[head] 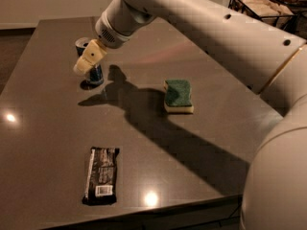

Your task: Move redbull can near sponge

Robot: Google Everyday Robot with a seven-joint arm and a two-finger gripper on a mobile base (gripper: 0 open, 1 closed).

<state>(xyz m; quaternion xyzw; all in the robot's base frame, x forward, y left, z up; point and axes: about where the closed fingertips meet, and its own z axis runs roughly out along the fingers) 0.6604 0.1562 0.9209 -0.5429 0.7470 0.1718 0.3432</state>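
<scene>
The redbull can [96, 74] stands upright at the back left of the dark table [201, 147]; its silver top shows above the gripper. My gripper [88, 59], cream-coloured at the end of the white arm, is right at the can and covers its middle from the camera side. The sponge [178, 94], green on top with a pale yellow base, lies flat near the table's middle, well to the right of the can.
A flat black snack wrapper [100, 175] lies near the front edge on the left. A wire basket [259, 5] stands off the table at the back right. The arm spans from the right side over the table's back.
</scene>
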